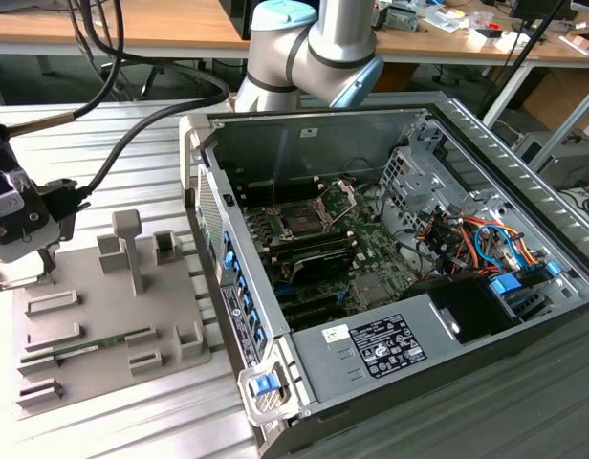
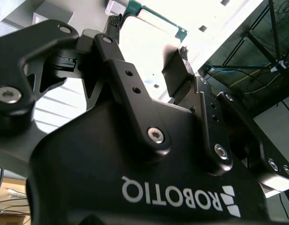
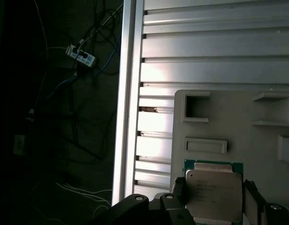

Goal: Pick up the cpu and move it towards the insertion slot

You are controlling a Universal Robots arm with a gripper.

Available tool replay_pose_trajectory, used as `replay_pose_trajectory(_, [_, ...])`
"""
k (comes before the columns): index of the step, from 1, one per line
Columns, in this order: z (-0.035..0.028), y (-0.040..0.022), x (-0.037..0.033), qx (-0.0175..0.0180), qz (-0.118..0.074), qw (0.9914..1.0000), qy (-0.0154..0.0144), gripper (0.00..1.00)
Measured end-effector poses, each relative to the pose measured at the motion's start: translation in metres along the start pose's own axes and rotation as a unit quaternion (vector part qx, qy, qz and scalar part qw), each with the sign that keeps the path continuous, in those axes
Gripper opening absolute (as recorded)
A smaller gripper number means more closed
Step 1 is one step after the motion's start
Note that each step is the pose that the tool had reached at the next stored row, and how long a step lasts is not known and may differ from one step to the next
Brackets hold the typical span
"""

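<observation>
My gripper [image 1: 41, 273] hangs over the far corner of the grey tray [image 1: 170, 306] at the exterior view's left. Both wrist views show the cpu [image 3: 213, 199], a flat square chip with a silvery top and a thin green rim, sitting between the two black fingers [image 3: 178, 187]. The fingers press on its opposite edges, so the gripper [image 2: 148, 36] is shut on the cpu [image 2: 158, 23]. The insertion slot [image 1: 300, 219], a black square socket with its silver frame swung up, lies on the green board inside the open computer case, well toward the exterior view's right of the gripper.
The tray carries upright grey posts [image 1: 129, 244] and pockets, plus a long green memory stick [image 1: 96, 341]. The case wall [image 1: 218, 258] stands between tray and socket. Coloured cables [image 1: 476, 239] and a drive cage fill the case's right. The arm's base [image 1: 309, 48] rises behind.
</observation>
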State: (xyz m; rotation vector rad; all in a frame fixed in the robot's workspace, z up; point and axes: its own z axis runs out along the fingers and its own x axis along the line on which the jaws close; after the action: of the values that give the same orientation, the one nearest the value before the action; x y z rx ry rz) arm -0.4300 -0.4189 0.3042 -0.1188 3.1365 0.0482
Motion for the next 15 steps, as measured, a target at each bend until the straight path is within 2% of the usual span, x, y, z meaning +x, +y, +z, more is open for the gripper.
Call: replay_pose_trajectory(15, [-0.0182,0.0006,-0.0001,0.0000,0.000,1.00000,0.0000,0.55])
